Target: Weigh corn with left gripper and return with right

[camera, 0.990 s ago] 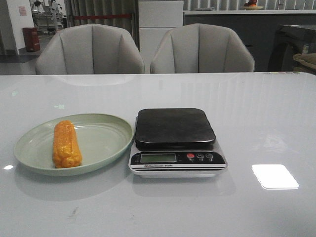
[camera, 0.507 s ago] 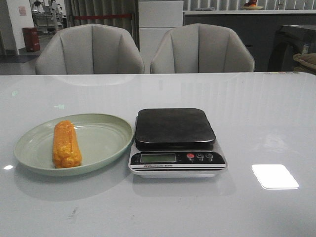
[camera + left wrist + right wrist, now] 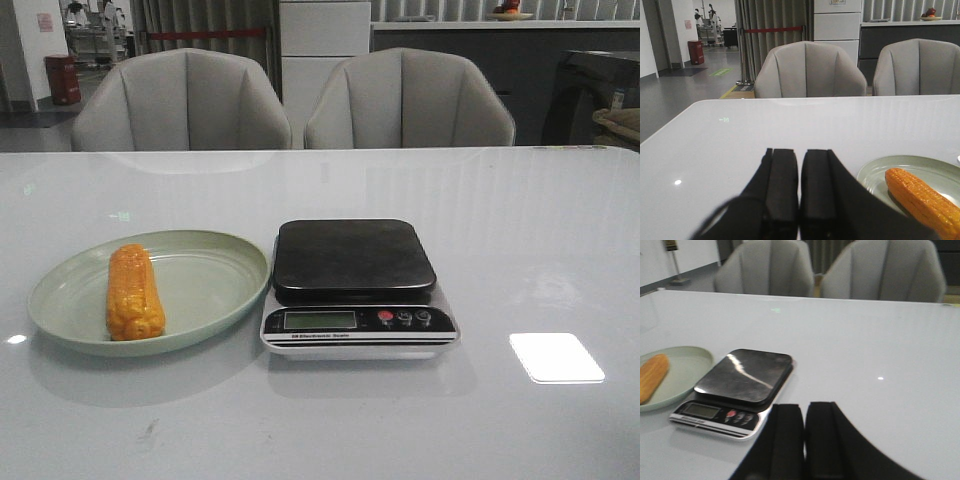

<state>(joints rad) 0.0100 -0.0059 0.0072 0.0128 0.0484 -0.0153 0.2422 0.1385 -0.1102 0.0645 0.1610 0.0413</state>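
Corn [image 3: 133, 293] is being seen lying flat on the pale green plate [image 3: 215, 285], toward the plate's left side, long axis running front to back. Nothing is touching it. Plate is being carried by the white counter [image 3: 520, 240], just left of the scale [image 3: 357, 288]; plate rim and scale base are nearly touching, contact cannot be told.

Scale platform [image 3: 353, 258] is dark and glossy, nothing on it. Display [image 3: 320, 320] and three buttons, one red, are being shown on the front strip; display reading is too small to tell.

Left pincer [image 3: 799, 170] is being held closed, the two black fingers [image 3: 781, 172] pressed side by side, gripping nothing. In the left wrist view it is being held above bare counter, to the left of the plate [image 3: 875, 172] and apart from the corn [image 3: 922, 200].

Right pincer [image 3: 804, 430] is likewise being held closed on nothing, fingers [image 3: 822, 432] together. In the right wrist view it is being held near the scale [image 3: 735, 390], on its right, not touching it.

Neither arm is being caught in the front view. Two grey chairs [image 3: 185, 100] are being seen behind the counter.
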